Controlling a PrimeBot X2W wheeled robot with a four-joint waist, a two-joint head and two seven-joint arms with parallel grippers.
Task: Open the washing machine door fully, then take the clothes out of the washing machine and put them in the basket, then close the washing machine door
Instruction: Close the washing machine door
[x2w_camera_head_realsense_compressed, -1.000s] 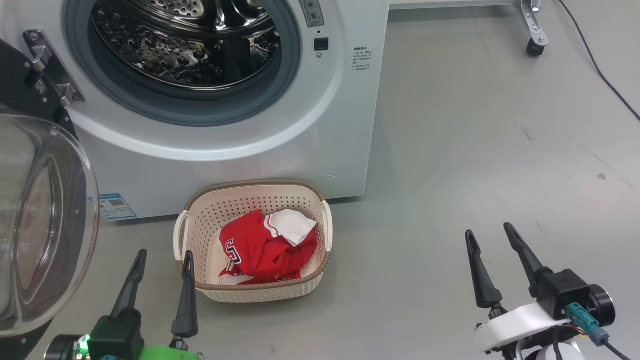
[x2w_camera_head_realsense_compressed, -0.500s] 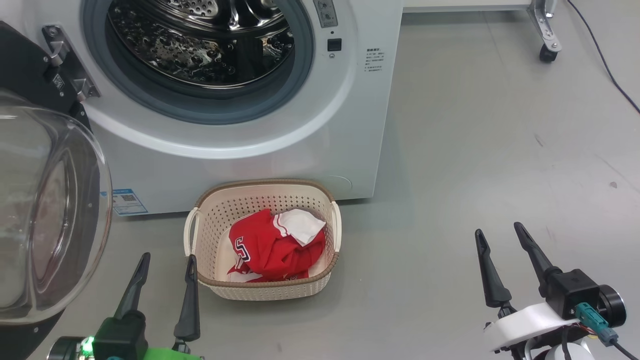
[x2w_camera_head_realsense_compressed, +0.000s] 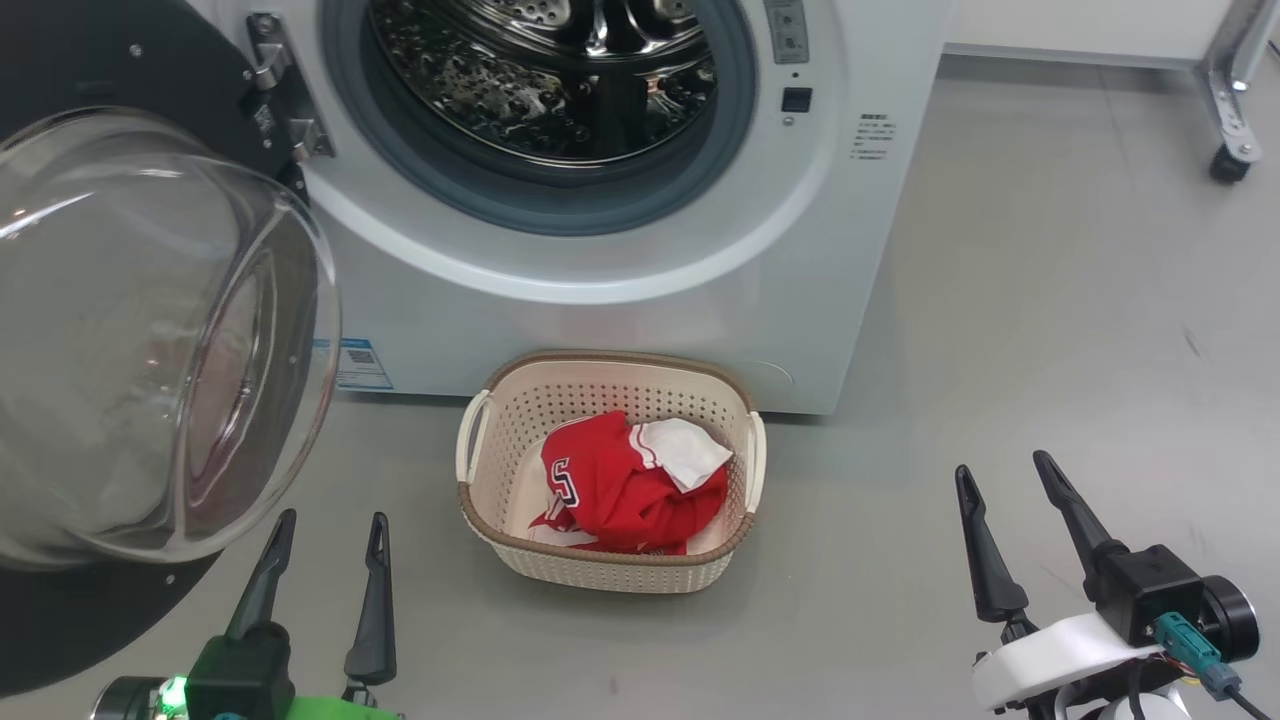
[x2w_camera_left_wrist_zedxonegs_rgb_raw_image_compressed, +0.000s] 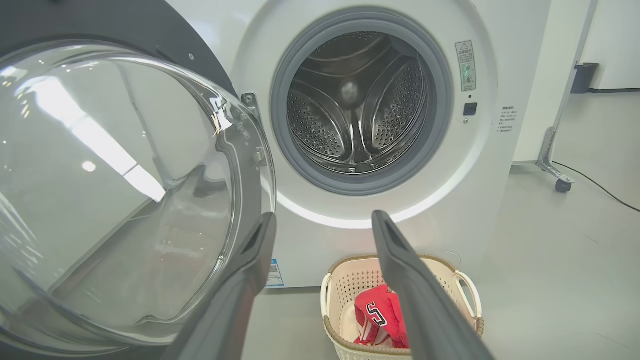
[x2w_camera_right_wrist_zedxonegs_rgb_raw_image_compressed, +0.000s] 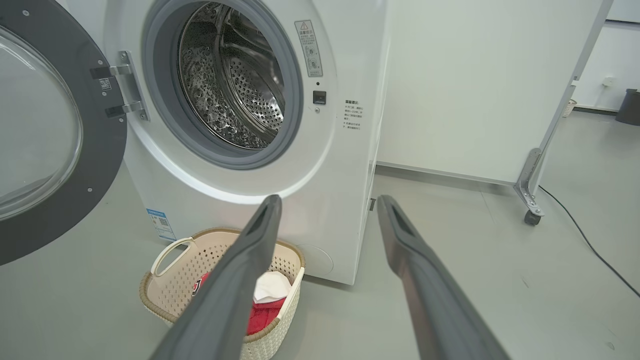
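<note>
The washing machine door (x2w_camera_head_realsense_compressed: 150, 330) stands swung wide open on its hinge at the left of the washing machine (x2w_camera_head_realsense_compressed: 640, 300), its clear glass dome bulging toward the robot and its black rim turned away from the opening. Through that opening the steel drum (x2w_camera_head_realsense_compressed: 560, 70) shows its perforated wall and ribs inside the grey gasket. The basket (x2w_camera_head_realsense_compressed: 610, 570) sits on the floor (x2w_camera_head_realsense_compressed: 1000, 300) just in front of the machine's base, below the opening and right of a small blue label sticker (x2w_camera_head_realsense_compressed: 350, 362). The clothes (x2w_camera_head_realsense_compressed: 625, 490) lie bundled inside the basket: a red jersey with white striping and a dark letter, with a plain white piece resting on its upper right. The left claw (x2w_camera_head_realsense_compressed: 333, 517) hangs over the floor between the door's lower edge and the basket, its two fingers spread wide and holding nothing. The right claw (x2w_camera_head_realsense_compressed: 1002, 463) hovers over bare floor well to the right of the basket, also spread wide and holding nothing.
</note>
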